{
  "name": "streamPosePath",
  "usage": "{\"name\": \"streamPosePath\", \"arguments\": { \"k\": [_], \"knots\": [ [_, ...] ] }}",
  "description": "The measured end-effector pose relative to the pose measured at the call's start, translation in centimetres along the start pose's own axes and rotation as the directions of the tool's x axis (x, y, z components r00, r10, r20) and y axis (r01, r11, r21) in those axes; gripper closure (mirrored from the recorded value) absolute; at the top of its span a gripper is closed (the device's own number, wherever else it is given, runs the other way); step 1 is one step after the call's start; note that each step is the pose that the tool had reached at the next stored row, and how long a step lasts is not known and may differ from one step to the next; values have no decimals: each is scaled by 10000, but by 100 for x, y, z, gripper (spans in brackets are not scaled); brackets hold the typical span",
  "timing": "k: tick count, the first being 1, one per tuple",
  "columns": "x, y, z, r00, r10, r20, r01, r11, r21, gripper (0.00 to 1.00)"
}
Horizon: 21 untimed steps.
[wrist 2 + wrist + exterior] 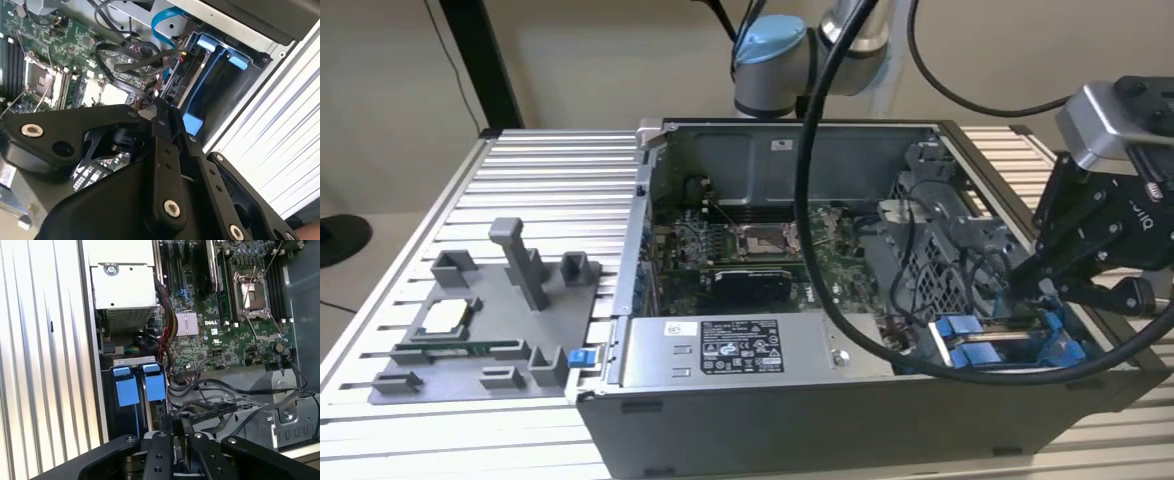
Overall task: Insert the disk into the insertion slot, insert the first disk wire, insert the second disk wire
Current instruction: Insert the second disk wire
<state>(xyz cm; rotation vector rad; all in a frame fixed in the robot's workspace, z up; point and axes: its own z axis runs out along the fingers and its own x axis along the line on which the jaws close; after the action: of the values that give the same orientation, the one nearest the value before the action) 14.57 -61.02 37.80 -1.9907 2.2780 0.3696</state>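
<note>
The insertion slot [1014, 345] is the dark bay at the case's front corner, on the exterior view's right. Blue carrier frames [126, 390] stand in it, and the disk [207, 67] sits there in its blue frame with its silver body mostly hidden. My black gripper [1023, 288] hangs right over the bay's inner end. In both wrist views its fingers [172, 432] stand close together on the end of a black disk wire [210, 412]. Red and black wires [172, 70] bunch beside the slot [225, 95].
The grey labelled power-supply box [720, 350] fills the case's front beside the bay. The motherboard [747, 250] lies behind it. The arm's thick black cable [811, 200] loops over the case. A grey parts fixture [480, 320] sits on the slatted table [547, 170].
</note>
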Motion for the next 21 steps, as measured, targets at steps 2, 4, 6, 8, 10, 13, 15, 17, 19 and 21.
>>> {"name": "streamPosePath", "arguments": {
  "k": [2, 4, 6, 8, 10, 13, 15, 17, 19, 21],
  "knots": [
    [0, -2, 17, 9999, -47, -140, 48, 10000, 6, 100],
    [2, -4, 35, 9996, -128, -244, 128, 9999, -1, 100],
    [6, -6, 54, 9992, -223, -341, 223, 9998, -14, 100],
    [11, -9, 75, 9987, -305, -419, 304, 9995, -26, 100],
    [15, -11, 90, 9983, -362, -450, 361, 9993, -34, 100],
    [14, -11, 90, 9982, -379, -455, 378, 9993, -38, 100],
    [15, -11, 92, 9982, -380, -455, 379, 9993, -38, 100],
    [17, -13, 105, 9982, -381, -459, 380, 9993, -35, 100],
    [24, -17, 137, 9981, -384, -485, 383, 9993, -26, 100],
    [30, -21, 168, 9979, -388, -516, 387, 9992, -11, 100]
  ]
}}
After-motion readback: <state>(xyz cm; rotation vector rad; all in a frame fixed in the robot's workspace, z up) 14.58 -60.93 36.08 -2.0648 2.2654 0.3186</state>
